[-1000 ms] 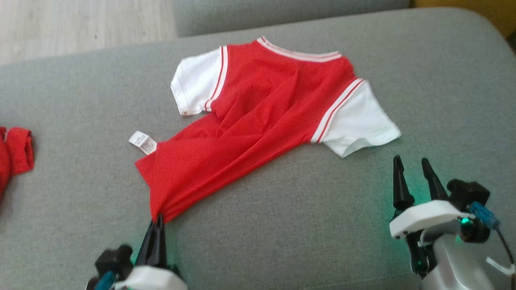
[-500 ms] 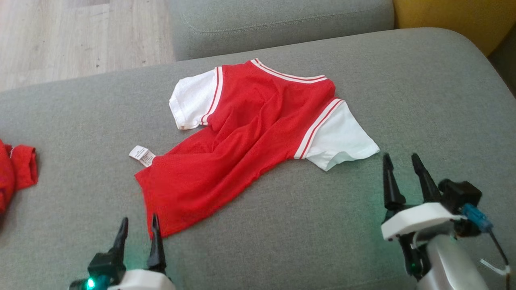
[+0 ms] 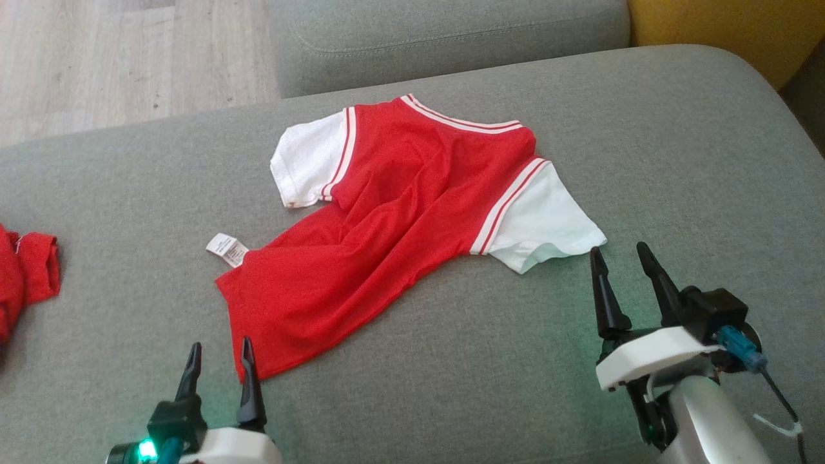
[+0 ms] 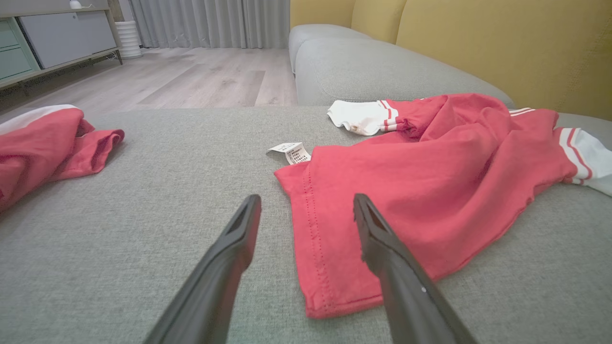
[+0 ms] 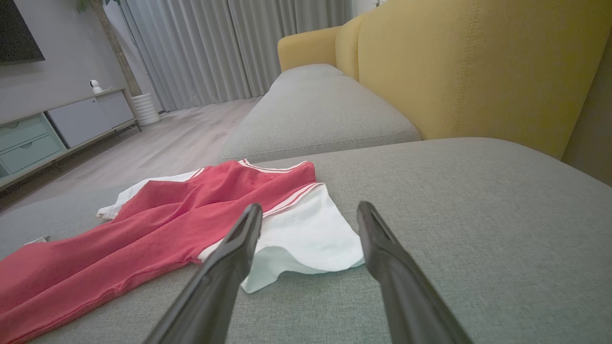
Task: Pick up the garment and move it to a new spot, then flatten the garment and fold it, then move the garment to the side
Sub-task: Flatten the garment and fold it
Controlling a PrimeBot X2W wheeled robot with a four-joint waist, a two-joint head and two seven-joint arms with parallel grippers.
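Observation:
The garment [image 3: 399, 212] is a red T-shirt with white sleeves and striped trim, lying rumpled and slanted on the grey sofa cushion [image 3: 451, 386]; its white label [image 3: 227, 249] sticks out on the left. My left gripper [image 3: 219, 357] stands open just short of the hem's near corner, its right finger at the cloth edge, holding nothing. In the left wrist view the hem [image 4: 334, 267] lies between and beyond the fingers [image 4: 239, 239]. My right gripper [image 3: 619, 261] is open, close to the white right sleeve [image 3: 548, 225]. The right wrist view shows that sleeve [image 5: 306, 234] just beyond the open fingers.
Another red and white cloth [image 3: 26, 270] lies bunched at the cushion's left edge. A second grey cushion [image 3: 451, 38] lies beyond, with a yellow backrest [image 5: 478, 67] on the right. Wooden floor [image 3: 129, 58] lies past the far left edge.
My left gripper has let go of the shirt's hem corner and opened; the corner now rests on the cushion. The right gripper has edged left toward the sleeve. The head camera shifted early on.

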